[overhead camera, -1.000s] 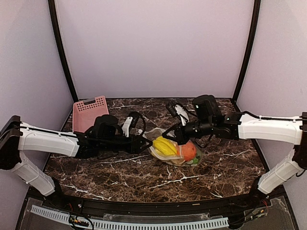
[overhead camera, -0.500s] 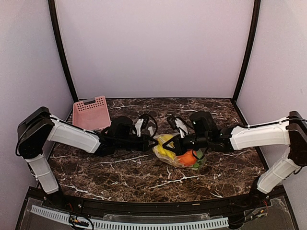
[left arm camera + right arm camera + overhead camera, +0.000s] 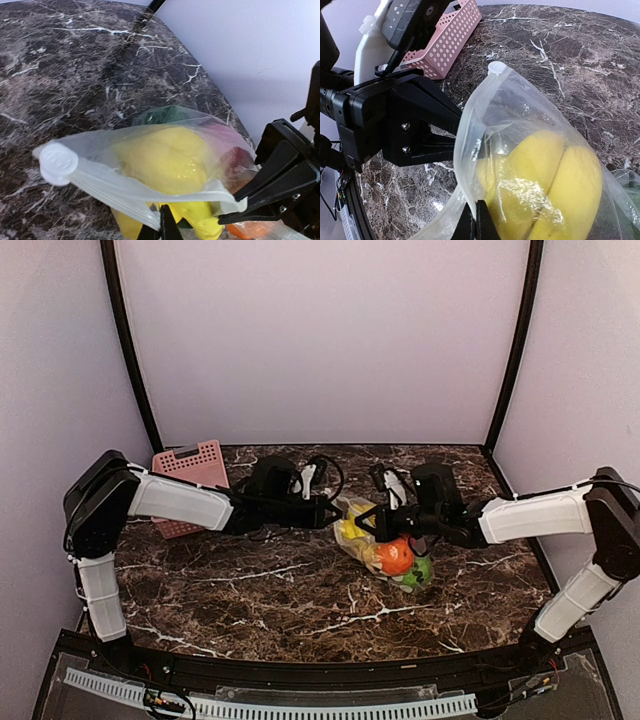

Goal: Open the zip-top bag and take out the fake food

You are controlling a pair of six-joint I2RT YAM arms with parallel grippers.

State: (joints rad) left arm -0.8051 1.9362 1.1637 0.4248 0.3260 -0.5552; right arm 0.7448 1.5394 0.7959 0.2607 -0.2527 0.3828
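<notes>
Within the last second both arms have carried the zip-top bag (image 3: 385, 540) away from the near middle of the worktop (image 3: 250, 590), toward the back and a little to the right. The two grippers now stand closer together. In the wrist views the bag mouth looks pulled apart, so we judge the opening nearly done, while the fake food is not yet taken out. The yellow banana (image 3: 165, 160) sits just under the rim. The orange ball (image 3: 396, 556) and the green ball (image 3: 421, 571) lie lower in the bag; whether its bottom rests on the worktop we cannot tell.

The left fingers (image 3: 163, 226) are clenched on one lip of the mouth, and the right fingers (image 3: 480, 220) are clenched on the opposite lip. Both arms have folded, elbows raised at the sides, forearms reaching low and almost level, facing each other across the bag.
</notes>
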